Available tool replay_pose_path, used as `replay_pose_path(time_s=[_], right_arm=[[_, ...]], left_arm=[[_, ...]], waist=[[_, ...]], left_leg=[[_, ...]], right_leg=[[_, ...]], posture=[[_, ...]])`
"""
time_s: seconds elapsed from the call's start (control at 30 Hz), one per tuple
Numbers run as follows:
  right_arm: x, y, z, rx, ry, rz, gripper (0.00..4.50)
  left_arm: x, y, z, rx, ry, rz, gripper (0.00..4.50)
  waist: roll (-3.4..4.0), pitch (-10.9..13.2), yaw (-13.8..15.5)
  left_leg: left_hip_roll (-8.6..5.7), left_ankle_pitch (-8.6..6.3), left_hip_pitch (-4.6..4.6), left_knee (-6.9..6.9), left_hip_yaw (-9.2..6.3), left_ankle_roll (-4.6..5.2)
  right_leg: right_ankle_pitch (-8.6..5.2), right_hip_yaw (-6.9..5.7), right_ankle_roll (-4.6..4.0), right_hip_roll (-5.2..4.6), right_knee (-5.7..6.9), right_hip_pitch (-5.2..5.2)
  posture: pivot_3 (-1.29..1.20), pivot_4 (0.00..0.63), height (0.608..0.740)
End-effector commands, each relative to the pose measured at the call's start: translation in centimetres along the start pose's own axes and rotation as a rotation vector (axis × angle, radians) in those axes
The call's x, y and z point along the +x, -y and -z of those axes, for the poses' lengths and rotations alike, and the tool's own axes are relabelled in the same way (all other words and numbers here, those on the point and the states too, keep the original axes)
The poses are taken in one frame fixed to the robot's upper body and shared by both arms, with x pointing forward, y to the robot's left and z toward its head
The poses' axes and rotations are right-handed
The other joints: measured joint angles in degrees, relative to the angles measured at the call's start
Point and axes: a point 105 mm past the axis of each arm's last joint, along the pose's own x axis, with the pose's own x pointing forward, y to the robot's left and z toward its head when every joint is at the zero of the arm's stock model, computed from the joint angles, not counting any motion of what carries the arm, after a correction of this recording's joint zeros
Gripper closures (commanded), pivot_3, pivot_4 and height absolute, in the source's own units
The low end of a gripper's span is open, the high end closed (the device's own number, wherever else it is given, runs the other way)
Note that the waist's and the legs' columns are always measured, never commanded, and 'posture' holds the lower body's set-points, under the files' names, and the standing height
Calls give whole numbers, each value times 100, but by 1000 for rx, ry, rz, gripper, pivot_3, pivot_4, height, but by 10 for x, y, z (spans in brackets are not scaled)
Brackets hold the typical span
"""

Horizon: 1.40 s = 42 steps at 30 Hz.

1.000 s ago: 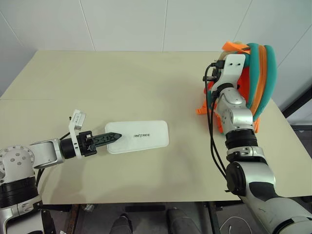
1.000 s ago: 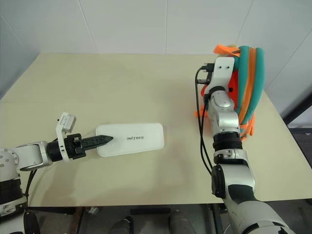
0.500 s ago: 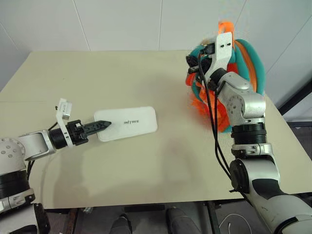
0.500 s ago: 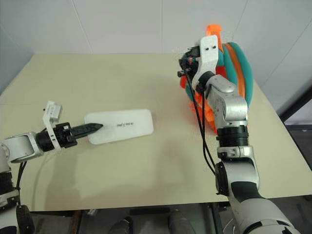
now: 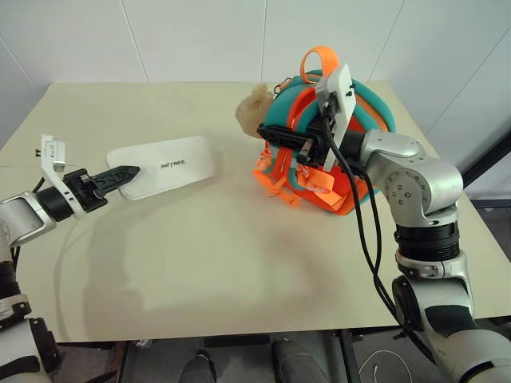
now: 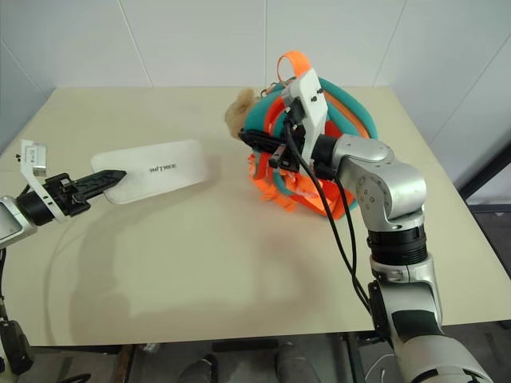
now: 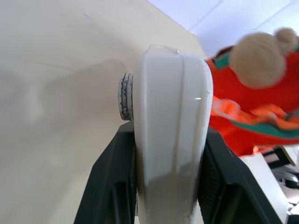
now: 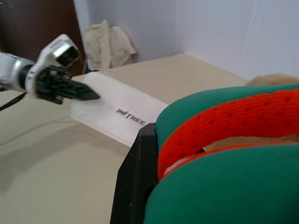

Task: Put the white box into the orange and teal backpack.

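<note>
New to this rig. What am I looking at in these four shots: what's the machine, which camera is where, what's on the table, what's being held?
It is a humanoid robot with two arms, each ending in a two-fingered black gripper. The two wide shots come from a stereo camera on its head, looking down over a beige table. The two close shots come from cameras on the wrists, looking along each gripper's fingers.

The left gripper is clamped on one end of the white box, a flat case lettered UNITREE. The left wrist view shows the box edge-on between the fingers.

The right gripper is shut on the orange and teal backpack, which has a tan plush head. The right wrist view looks past the backpack's trim toward the box.
</note>
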Motion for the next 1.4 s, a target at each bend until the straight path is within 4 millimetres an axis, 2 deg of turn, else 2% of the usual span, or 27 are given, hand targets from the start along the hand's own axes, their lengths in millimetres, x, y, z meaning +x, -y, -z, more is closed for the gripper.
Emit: replay_pose_path(time_s=[0.03,0.2,0.33,0.5,0.73,0.83,0.9,1.0,1.07,1.23,1.4], right_arm=[[-4,-28,-29,-73,78,-154,4500],[-9,-40,-33,-74,97,-242,4500],[-18,-58,-35,-59,106,-370,4500],[-32,-69,-20,-75,60,-451,4500],[-38,-73,-6,-96,1,-500,4500],[-46,-65,18,-161,-113,-485,4500],[-50,-63,25,-197,-151,-482,4500],[-55,-58,23,-209,-155,-463,4500],[-59,-56,20,-219,-152,-454,4500],[-64,-46,6,-244,-116,-409,4500],[-62,-47,-6,-250,-74,-406,4500]], left_arm=[[-11,11,-29,76,93,28,3254],[-10,10,-31,74,100,25,3254],[-7,10,-30,72,95,35,3254],[-3,10,-23,80,73,44,3254],[-1,13,-22,120,81,73,3254],[-4,24,-32,227,151,132,3254],[-6,26,-35,268,178,147,3254],[-16,37,-40,377,234,230,3254],[-22,44,-35,428,224,296,3254],[-34,54,-40,456,280,404,3254],[-40,59,-35,480,230,465,3254]], waist=[[0,0,0],[-1,0,4],[0,1,12],[-1,1,42],[-1,1,78],[-1,1,147],[-2,2,186],[-2,2,190],[-2,2,191],[-3,3,265],[-3,3,293]], left_leg=[[0,0,0,0,0,0],[0,-1,-2,-1,0,1],[0,-1,-2,-1,-1,1],[1,-2,-3,3,-2,2],[1,-2,-3,15,-2,3],[1,-2,-3,14,-2,3],[1,-3,-5,14,-1,2],[1,-3,-4,16,-1,2],[1,-3,-3,16,-1,2],[2,-4,-3,22,-1,3],[1,-5,-3,27,-1,5]], right_leg=[[0,0,0,0,0,0],[-1,-1,0,0,-1,0],[-1,-3,-1,0,-1,-1],[-3,-5,-1,0,-2,1],[-3,-6,-1,1,7,2],[-3,-7,-1,1,3,2],[-3,-7,-1,0,-2,2],[-3,-7,-1,1,1,2],[-3,-7,-2,0,2,2],[-4,-8,-3,1,5,4],[-4,-9,-3,1,5,7]], posture=[[0,150,740],[0,150,740],[0,150,740],[0,150,740],[0,150,740],[0,150,740],[0,150,740],[0,150,740],[0,150,740],[0,150,740],[0,150,740]])
